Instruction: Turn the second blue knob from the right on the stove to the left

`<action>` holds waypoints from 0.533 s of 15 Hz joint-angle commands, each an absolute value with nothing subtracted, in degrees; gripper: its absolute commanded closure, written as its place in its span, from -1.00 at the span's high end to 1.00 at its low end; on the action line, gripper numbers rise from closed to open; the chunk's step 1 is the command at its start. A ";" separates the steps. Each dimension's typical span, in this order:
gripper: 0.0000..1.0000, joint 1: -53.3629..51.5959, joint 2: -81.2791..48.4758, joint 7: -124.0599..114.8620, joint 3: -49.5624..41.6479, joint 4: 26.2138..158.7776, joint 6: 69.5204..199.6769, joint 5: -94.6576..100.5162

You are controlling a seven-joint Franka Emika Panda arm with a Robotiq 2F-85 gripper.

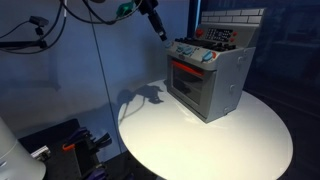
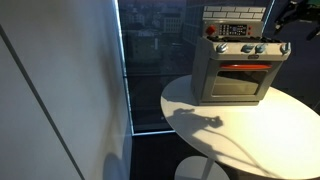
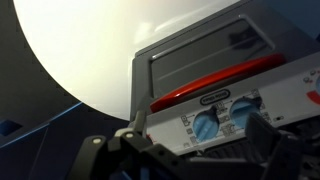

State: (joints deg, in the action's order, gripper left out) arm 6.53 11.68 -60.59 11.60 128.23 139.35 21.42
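The stove [image 1: 208,80] is a small grey toy oven with a red-handled glass door, standing on a round white table [image 1: 170,135]; it also shows in an exterior view [image 2: 235,70]. A row of light-blue knobs [image 1: 195,54] runs above the door [image 2: 246,49]. My gripper [image 1: 160,32] hangs in the air, apart from the stove's front upper corner, and shows at the top right in an exterior view [image 2: 291,17]. In the wrist view the gripper [image 3: 200,138] is open and empty, with two blue knobs [image 3: 206,126] seen between its fingers beyond it.
The table edge [image 2: 200,150] drops to a dark floor. Cables hang at the upper left [image 1: 60,25]. Black equipment [image 1: 70,140] sits low beside the table. A white wall panel [image 2: 60,90] stands to one side.
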 commanded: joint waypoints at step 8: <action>1.00 4.27 7.75 -70.59 7.78 126.32 141.19 25.20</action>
State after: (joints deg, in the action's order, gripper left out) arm 5.70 7.77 -70.58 9.20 126.40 141.34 25.05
